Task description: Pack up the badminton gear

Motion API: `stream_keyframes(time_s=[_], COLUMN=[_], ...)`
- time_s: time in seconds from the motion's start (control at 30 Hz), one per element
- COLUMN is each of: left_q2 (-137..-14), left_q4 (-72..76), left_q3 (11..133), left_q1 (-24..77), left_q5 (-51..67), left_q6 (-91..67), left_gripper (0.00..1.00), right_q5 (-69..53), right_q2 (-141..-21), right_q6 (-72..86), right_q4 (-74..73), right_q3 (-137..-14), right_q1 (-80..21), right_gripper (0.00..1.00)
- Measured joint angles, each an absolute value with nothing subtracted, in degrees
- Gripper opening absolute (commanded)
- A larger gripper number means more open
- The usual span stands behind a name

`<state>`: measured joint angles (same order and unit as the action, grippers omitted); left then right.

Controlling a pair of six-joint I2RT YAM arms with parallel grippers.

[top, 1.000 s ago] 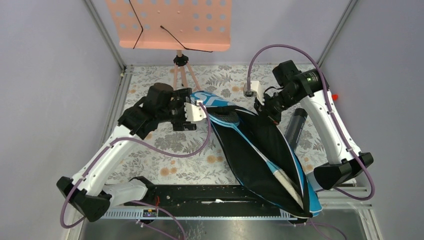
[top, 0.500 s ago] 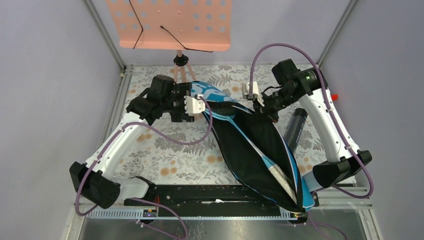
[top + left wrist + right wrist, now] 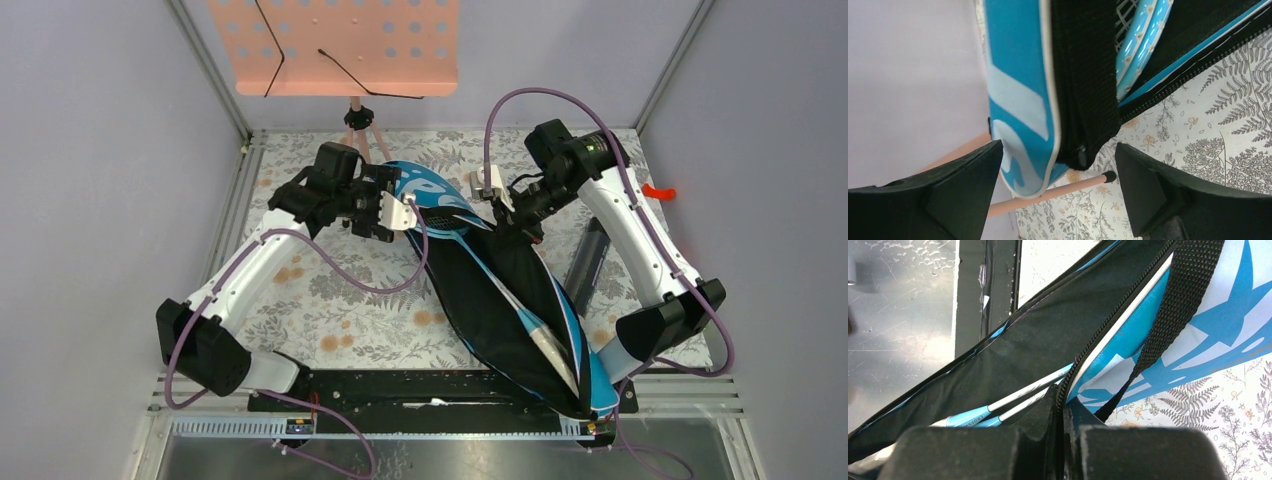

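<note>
The blue racket bag (image 3: pixel 585 345) lies slantwise on the table, unzipped, its black lining showing. Inside lie the light-blue rackets (image 3: pixel 458 228), heads at the far end and pale handles (image 3: pixel 553 352) near. My right gripper (image 3: pixel 507 218) is shut on the bag's zipper edge (image 3: pixel 1062 405), holding it up. Two racket shafts (image 3: pixel 1018 401) show just beyond. My left gripper (image 3: pixel 402 212) is open at the bag's far end (image 3: pixel 1018 110). That end and its black strap (image 3: pixel 1083 75) hang between the wide-apart fingers (image 3: pixel 963 192). The black tube (image 3: pixel 588 255) lies right of the bag, partly behind my right arm.
The peach music stand (image 3: pixel 340 45) stands at the back on its tripod (image 3: pixel 357 122); one tripod leg (image 3: pixel 1048 192) runs just beyond my left fingers. A black rail (image 3: pixel 400 388) crosses the near edge under the bag's tail. Grey walls close in both sides.
The right gripper has drawn the zipper edge slightly left. The left gripper has moved farther back along the bag's end. The bag has swung slightly.
</note>
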<state>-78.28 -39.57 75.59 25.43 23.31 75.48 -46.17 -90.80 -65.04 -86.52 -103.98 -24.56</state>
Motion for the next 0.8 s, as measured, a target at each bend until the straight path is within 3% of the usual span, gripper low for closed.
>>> stream_keyframes(time_s=[0.13, 0.27, 0.3, 0.33, 0.57, 0.67, 0.8], left_q2=[-80.3, -80.6, -80.6, -80.6, -76.6, -71.6, -64.4], left_q4=[-40.6, -40.6, -40.5, -40.5, -42.4, -44.4, -47.3], left_q3=[75.5, 75.5, 75.5, 75.5, 71.0, 66.2, 62.6], left_q1=[25.4, 25.4, 25.4, 25.4, 25.5, 25.5, 25.3], left_q5=[23.2, 23.3, 23.3, 23.3, 21.6, 19.6, 16.1], left_q6=[76.7, 76.5, 76.6, 76.9, 78.7, 79.3, 79.7], left_gripper=[0.66, 0.27, 0.04, 0.0, 0.0, 0.0, 0.0], right_q5=[-46.5, -47.1, -47.1, -47.1, -42.6, -38.1, -33.4], right_q2=[-90.8, -90.7, -90.7, -90.7, -90.7, -90.6, -90.5], right_q6=[-65.6, -66.2, -66.2, -66.2, -57.3, -52.6, -48.9], right_q4=[-86.5, -86.5, -86.5, -86.5, -85.4, -82.5, -79.7], right_q3=[-104.0, -104.0, -104.0, -104.0, -104.0, -103.8, -103.5], right_q1=[-24.6, -24.7, -24.8, -24.8, -24.9, -25.1, -25.1], right_gripper=[0.0, 0.03, 0.08, 0.11, 0.54, 0.78, 0.96])
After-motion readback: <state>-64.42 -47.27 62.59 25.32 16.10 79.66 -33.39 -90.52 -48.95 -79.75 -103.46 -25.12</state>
